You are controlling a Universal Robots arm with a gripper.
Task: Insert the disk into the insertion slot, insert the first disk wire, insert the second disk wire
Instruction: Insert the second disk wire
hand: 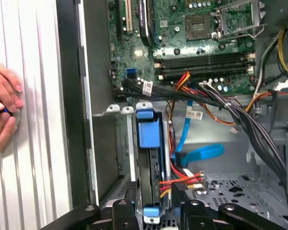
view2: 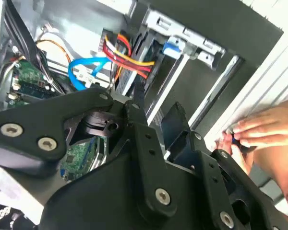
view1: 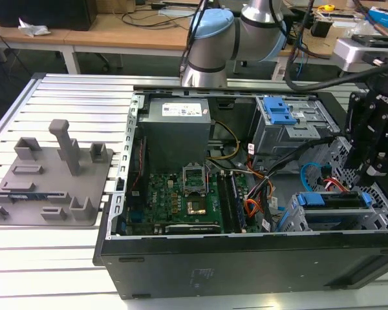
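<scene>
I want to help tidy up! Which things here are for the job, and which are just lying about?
For the job: hard drive in bright blue plastic caddy; grey perforated metal drive cage; red-orange wire bundle; flat light blue cable.
Just lying about: grey plastic holder tray; green circuit board; grey metal power box.

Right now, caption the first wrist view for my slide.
Disk in the insertion slot, red/orange wire bundle and light blue cable beside it.

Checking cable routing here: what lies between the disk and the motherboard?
A black cable bundle crosses between the disk and the motherboard, in the first wrist view.
</scene>
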